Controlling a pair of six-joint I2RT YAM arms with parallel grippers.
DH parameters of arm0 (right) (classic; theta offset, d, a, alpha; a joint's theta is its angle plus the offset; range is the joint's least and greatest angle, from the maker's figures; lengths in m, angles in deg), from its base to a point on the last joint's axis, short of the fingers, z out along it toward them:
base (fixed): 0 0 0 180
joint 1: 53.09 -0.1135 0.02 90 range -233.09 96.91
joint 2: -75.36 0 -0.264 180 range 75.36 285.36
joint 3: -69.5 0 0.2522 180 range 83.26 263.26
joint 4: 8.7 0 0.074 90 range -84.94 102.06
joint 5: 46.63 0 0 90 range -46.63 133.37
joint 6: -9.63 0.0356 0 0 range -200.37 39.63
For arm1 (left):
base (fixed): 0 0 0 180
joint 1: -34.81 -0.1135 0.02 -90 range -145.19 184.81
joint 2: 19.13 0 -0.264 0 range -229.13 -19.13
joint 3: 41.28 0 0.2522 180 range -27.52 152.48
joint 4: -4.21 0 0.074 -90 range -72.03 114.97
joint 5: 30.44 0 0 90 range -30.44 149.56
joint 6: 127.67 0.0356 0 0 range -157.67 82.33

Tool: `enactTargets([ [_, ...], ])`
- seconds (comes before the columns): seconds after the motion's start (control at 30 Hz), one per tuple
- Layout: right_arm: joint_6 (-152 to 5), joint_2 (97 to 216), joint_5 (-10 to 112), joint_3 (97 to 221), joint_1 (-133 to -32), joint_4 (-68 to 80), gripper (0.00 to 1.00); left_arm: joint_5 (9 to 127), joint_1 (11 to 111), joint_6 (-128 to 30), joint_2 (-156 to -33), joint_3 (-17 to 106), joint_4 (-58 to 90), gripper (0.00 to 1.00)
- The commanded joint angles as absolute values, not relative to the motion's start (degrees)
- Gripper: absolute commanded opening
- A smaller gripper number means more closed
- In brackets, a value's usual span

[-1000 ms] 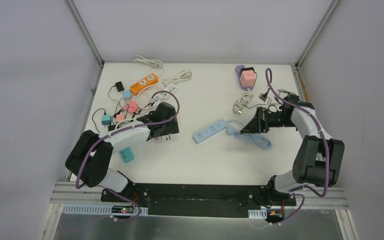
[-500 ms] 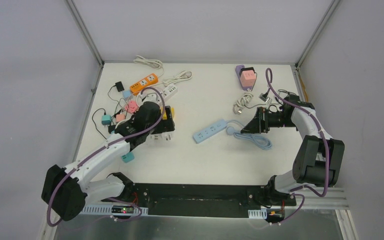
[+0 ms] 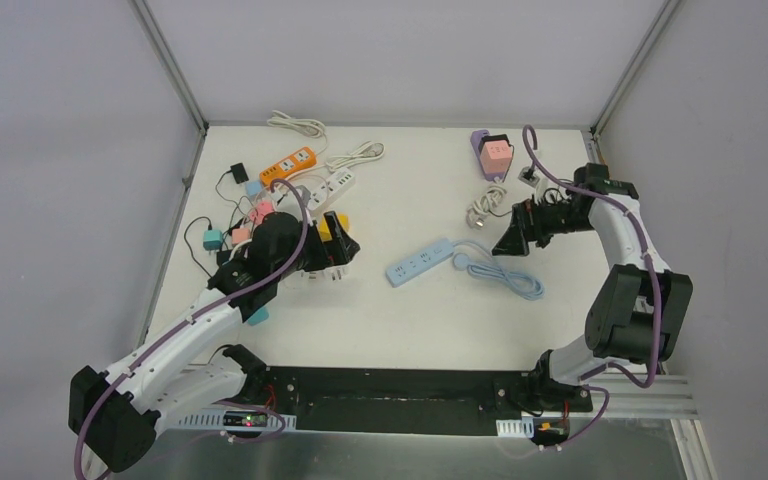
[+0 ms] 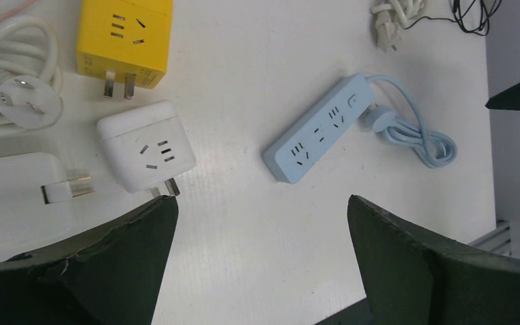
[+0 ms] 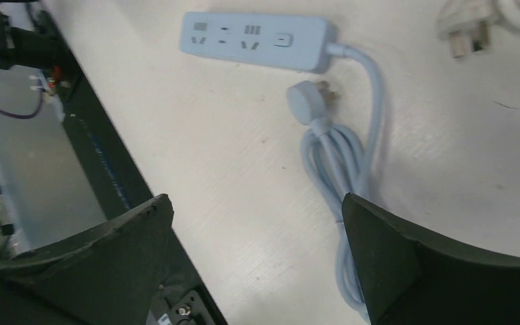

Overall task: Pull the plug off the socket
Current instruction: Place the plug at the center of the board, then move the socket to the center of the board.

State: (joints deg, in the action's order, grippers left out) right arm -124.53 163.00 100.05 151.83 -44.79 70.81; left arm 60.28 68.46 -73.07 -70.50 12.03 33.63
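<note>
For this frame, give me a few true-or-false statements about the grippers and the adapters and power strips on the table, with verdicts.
1. The left gripper and right gripper are both open, holding nothing. True.
2. The blue power strip has a plug in a socket. False: all its sockets are empty.
3. The yellow cube adapter lies beside the white cube adapter, unplugged from it. True.
4. The blue cable is stretched straight. False: it lies coiled in loops.
5. The orange power strip sits at the near edge. False: it is far left.
</note>
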Motion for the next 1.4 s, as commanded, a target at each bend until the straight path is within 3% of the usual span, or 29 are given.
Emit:
enactTargets([
  [0.0,-120.4,163.32,88.87,153.95,-47.2,60.8,1.0,62.95,68.12,-77.48,-70.04,11.54,30.28,0.99],
  [0.27,-109.46,163.21,63.93,150.12,-58.17,43.88,0.97,62.77,68.07,-79.23,-68.3,10.36,30.32,0.99],
  [0.37,-106.69,166.52,59.17,150.68,-60.73,42.67,0.78,62.76,68.12,-79.29,-68.18,10.43,30.3,0.99],
  [0.47,-105.87,170.82,59.54,152.47,-62.25,44.38,0.61,62.92,68.09,-79.32,-68.1,10.36,30.45,0.99],
  [0.7,-106.39,174.2,60.37,152.53,-65.49,45.65,0.53,62.27,68.05,-79.81,-66.83,9.51,30.8,0.99],
  [1.0,-106.92,178.11,57.44,153.75,-66.28,46.67,0.3,62.6,68.08,-79.68,-67.58,9.83,30.75,0.99],
  [1.23,-110.51,174.0,54.77,152.45,-65.89,48.26,0.0,62.77,68.05,-79.72,-67.44,9.68,30.79,0.99],
  [1.37,-115.92,168.3,60.11,151.8,-59.65,52.74,0.0,62.73,68.06,-79.94,-66.8,9.23,30.72,0.99],
])
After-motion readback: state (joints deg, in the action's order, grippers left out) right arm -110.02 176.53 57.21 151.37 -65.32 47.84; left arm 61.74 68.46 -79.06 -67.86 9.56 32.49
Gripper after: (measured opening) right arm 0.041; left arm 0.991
